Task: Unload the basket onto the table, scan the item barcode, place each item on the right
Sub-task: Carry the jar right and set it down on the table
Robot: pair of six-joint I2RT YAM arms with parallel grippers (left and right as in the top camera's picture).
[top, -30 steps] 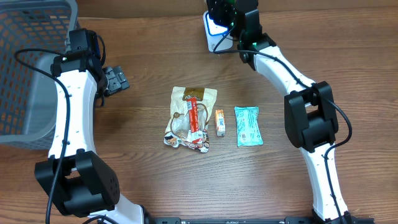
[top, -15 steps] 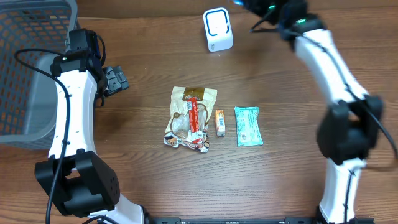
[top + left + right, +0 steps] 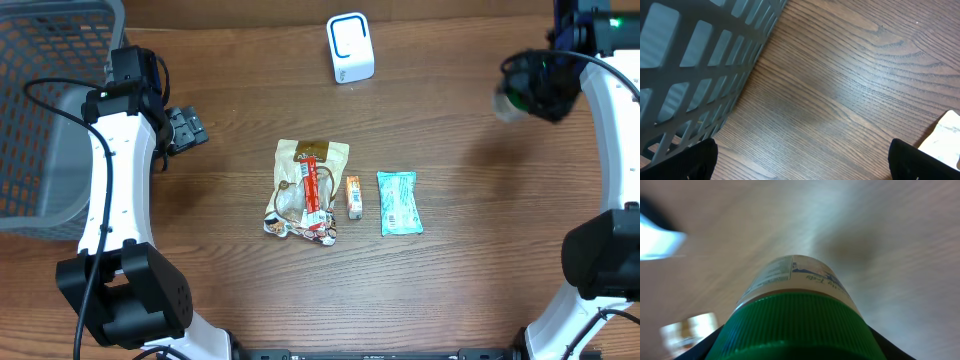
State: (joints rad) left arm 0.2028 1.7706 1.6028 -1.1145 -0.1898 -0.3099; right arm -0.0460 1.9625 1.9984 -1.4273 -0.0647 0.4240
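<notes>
My right gripper (image 3: 538, 88) is shut on a green-capped bottle (image 3: 514, 97) with a pale label, held in the air at the far right of the table. In the right wrist view the green cap (image 3: 795, 330) fills the bottom between the fingers of the right gripper (image 3: 797, 347), and the picture is blurred. The white scanner (image 3: 350, 47) with a blue-rimmed window stands at the back middle, well left of the bottle. My left gripper (image 3: 186, 130) is open beside the basket, with nothing between its fingertips (image 3: 695, 162).
A grey mesh basket (image 3: 40, 110) fills the left edge and shows close up in the left wrist view (image 3: 690, 65). In the table's middle lie a snack bag (image 3: 305, 190), a small orange box (image 3: 353, 197) and a teal packet (image 3: 399, 202).
The right arm has swung the bottle from in front of the scanner across to the far right. The left arm has not moved.
</notes>
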